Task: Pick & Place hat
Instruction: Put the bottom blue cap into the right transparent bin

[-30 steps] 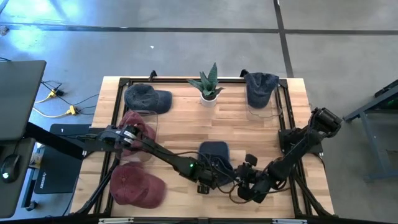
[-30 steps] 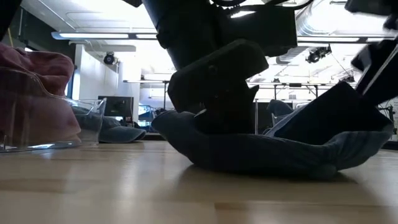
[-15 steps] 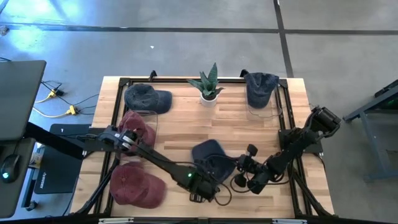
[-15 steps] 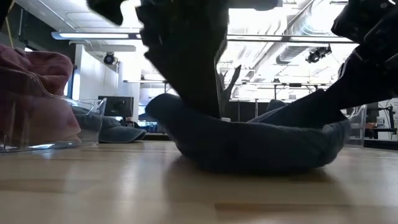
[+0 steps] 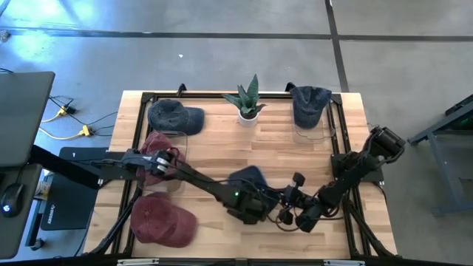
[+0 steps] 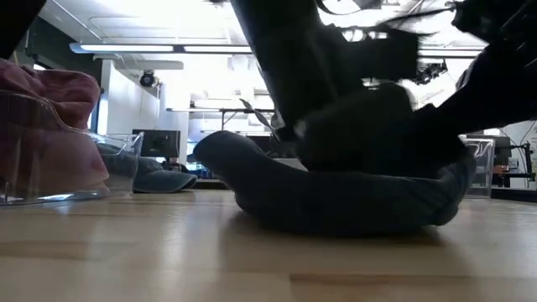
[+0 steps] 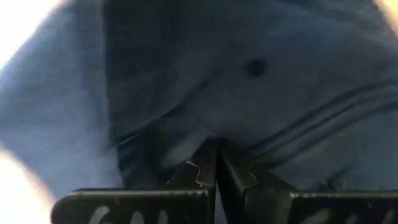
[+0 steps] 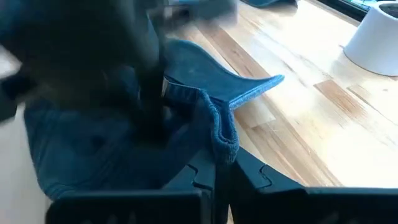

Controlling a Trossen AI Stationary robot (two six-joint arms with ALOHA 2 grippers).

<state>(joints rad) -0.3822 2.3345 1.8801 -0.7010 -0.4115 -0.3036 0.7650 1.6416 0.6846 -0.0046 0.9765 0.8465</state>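
Lab or workshop: concrete floor [image 5: 222, 59], exposed ceiling ducts [image 6: 151, 63], wooden test table [image 5: 222, 148], laptop [image 5: 18, 118]

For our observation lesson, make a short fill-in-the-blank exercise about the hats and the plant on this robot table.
1. The potted plant stands at the table's far edge between two ____ hats.
2. The two hats at the table's left side are ____ in colour.
3. Both grippers are shut on the ____ hat near the table's middle.

Missing words: blue; red; blue
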